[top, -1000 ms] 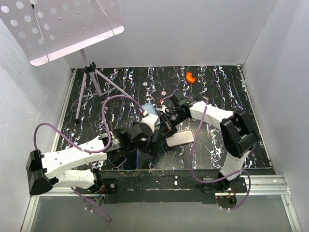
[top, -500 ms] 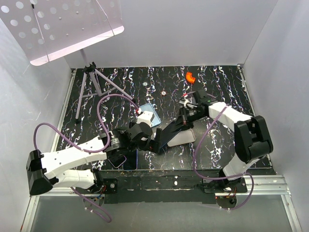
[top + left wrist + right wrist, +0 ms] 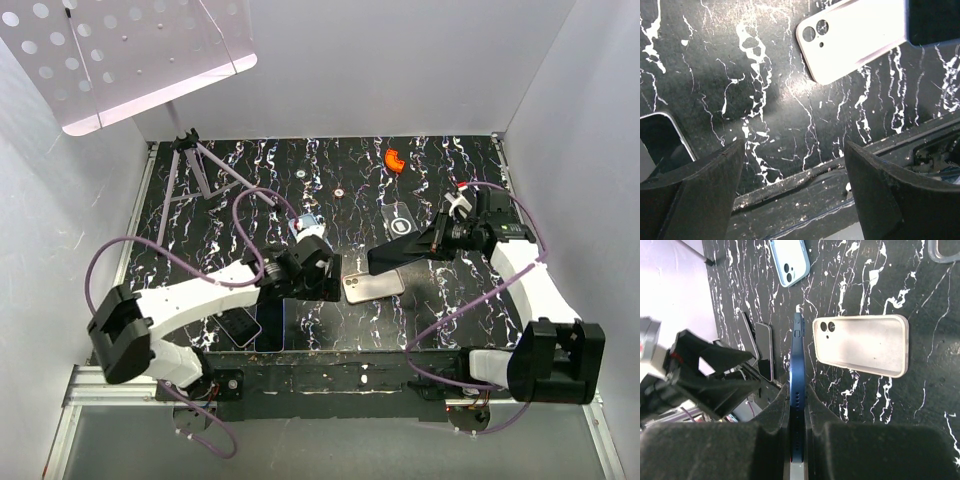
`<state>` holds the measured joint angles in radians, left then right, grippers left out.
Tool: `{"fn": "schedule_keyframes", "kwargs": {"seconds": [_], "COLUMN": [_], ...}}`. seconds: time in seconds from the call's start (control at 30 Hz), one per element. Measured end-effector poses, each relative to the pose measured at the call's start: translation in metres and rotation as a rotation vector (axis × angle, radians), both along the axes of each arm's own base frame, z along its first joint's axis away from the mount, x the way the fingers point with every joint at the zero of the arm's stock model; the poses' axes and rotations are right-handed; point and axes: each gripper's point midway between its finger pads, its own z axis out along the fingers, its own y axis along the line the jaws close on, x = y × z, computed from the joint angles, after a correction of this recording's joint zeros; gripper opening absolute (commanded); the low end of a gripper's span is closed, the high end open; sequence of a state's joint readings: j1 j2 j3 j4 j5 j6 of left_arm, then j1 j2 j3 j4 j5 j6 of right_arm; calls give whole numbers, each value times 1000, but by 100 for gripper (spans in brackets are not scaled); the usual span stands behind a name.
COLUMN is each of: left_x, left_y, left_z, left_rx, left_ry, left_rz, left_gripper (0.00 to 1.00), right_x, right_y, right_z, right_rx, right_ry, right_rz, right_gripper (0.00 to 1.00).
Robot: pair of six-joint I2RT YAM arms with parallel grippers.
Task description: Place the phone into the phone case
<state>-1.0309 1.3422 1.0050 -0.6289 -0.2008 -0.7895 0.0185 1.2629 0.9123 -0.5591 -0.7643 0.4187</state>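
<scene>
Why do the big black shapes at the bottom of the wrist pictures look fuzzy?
Left wrist: those are the left gripper's fingers, too close to the lens, while the white case is crisp. Right wrist: the right gripper's fingers blur too, gripping the blue phone. Top external: all fairly sharp.

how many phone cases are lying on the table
3: white case at centre, clear case beyond it, light blue case left of that, maybe holding a phone.

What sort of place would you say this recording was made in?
Probably a robotics lab test booth: plain white walls box in a black marbled table, and a tripod carries a perforated panel overhead.
</scene>
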Motion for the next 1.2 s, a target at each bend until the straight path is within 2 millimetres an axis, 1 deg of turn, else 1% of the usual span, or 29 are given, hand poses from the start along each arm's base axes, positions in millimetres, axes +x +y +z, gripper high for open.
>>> {"fn": "schedule_keyframes", "kwargs": {"seconds": [0.13,0.2,0.33,0.5,0.6,0.7,0.73,0.8,0.87,0.9,0.93,0.97,1.07,1.2], "left_x": [13,19,33,49,53,53,52,51,53,54,53,54,55,55], "left_y": [-7,-15,-36,-54,-58,-57,-56,-54,-56,-56,-56,-56,-57,-51], "left_z": [-26,-36,-52,-68,-79,-89,-93,-103,-102,-103,-103,-104,-103,-103], "left_rx": [28,40,54,83,114,141,149,172,166,165,166,166,159,171], "left_ry": [96,137,192,230,248,265,269,285,283,283,285,285,281,273], "left_rz": [33,39,43,58,64,67,68,71,77,80,84,84,99,119], "left_gripper": [65,58,50,40,37,36,33,22,14,6,1,0,0,0], "right_x": [-12,-15,-17,-22,-24,-25,-26,-26,-26,-26,-26,-26,-25,-25], "right_y": [-6,-9,-13,-14,-14,-14,-14,-14,-14,-14,-14,-14,-14,-14], "right_z": [6,13,24,24,23,22,22,22,22,22,22,21,20,18], "right_rx": [-20,-23,-33,-36,-38,-39,-39,-40,-40,-39,-39,-39,-37,-37], "right_ry": [-38,-59,-112,-103,-89,-80,-79,-80,-80,-80,-80,-79,-71,-61], "right_rz": [-37,-55,-80,-83,-84,-84,-83,-83,-82,-82,-82,-81,-79,-79], "right_gripper": [1,1,1,1,1,1,1,1,1,1,1,1,1,1]}}
